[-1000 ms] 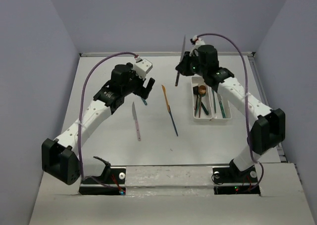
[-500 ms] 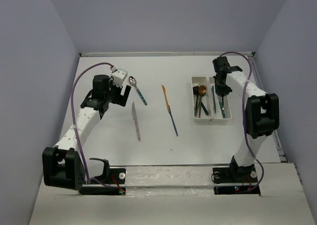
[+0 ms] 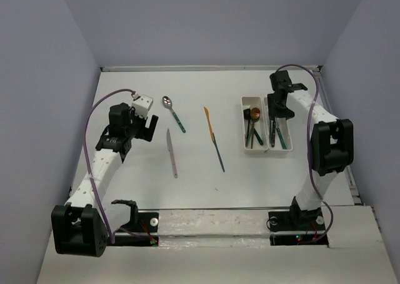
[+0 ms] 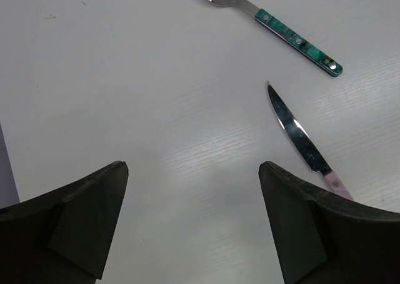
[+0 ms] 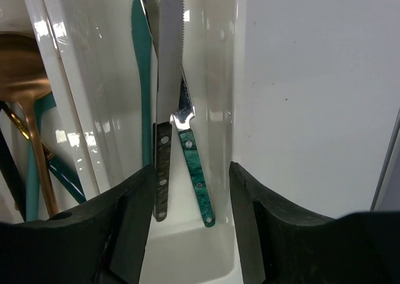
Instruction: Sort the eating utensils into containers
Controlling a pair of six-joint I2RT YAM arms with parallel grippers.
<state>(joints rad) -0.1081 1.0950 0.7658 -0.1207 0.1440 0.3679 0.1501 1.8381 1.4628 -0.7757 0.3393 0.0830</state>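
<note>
**Both jaws open and empty; dark knife now in the right tray**

The right gripper (image 3: 275, 116) hangs over the far end of the right tray (image 3: 289, 140), its fingers spread about half as wide as the tray itself and closed on nothing. In its wrist view a black-handled knife (image 5: 164, 171) lies flat in that tray (image 5: 215, 59), beside a teal-handled knife (image 5: 197, 171) and an all-teal knife (image 5: 144, 77). The left tray (image 3: 244, 124), joined to the first, holds a copper spoon (image 3: 254, 113) and some darker pieces (too crowded to tell apart).

The left gripper (image 3: 152, 126) is wide apart and holds nothing, poised above the bare table (image 3: 262, 177). Ahead of its fingers (image 4: 94, 209) lie a teal-handled spoon (image 4: 275, 24) and a pink-handled knife (image 4: 303, 140), both well clear of the pads.

A second ago the right gripper held the dark knife upright behind the trays; now the knife is down in the tray and the fingers are off it. The left arm has drawn back toward the left wall, so the spoon (image 3: 173, 112), half covered before, shows whole.

Four pieces remain loose: the spoon, the pink-handled knife (image 3: 171, 152), and an orange knife and a blue utensil touching end to end at mid-table. Bare table lies between that pair and the trays, and along the near side. The right tray sits near the table's right edge.
</note>
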